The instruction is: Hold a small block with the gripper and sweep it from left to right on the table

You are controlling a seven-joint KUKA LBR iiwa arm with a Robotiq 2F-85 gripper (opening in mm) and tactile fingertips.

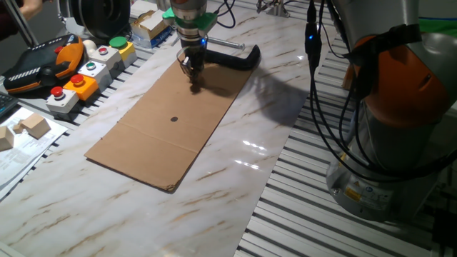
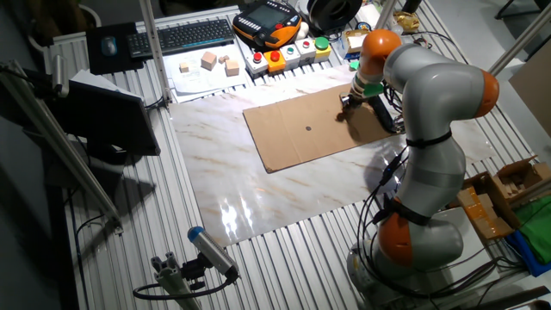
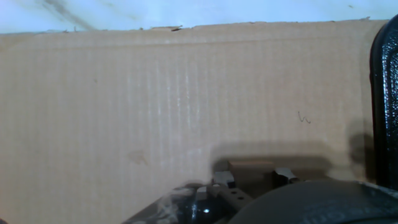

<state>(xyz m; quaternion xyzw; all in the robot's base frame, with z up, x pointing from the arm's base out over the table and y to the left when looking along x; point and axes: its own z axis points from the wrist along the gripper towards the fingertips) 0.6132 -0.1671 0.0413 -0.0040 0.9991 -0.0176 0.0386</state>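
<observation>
The small block (image 3: 250, 167), a tiny brown cube, shows in the hand view between the two fingertips (image 3: 224, 178), resting low against the cardboard. My gripper (image 1: 194, 80) points straight down at the far end of the cardboard sheet (image 1: 171, 121), shut on the block. In the other fixed view the gripper (image 2: 347, 108) stands at the cardboard's right end. The block is too small to make out in either fixed view. The white marble table (image 1: 271, 128) lies under the cardboard.
A black C-clamp (image 1: 239, 57) lies just behind the gripper, its edge at the right of the hand view. Button boxes (image 1: 78, 82) and a pendant line the left side. Pale wooden blocks (image 1: 32, 125) sit on papers. The robot base (image 1: 385, 143) stands right.
</observation>
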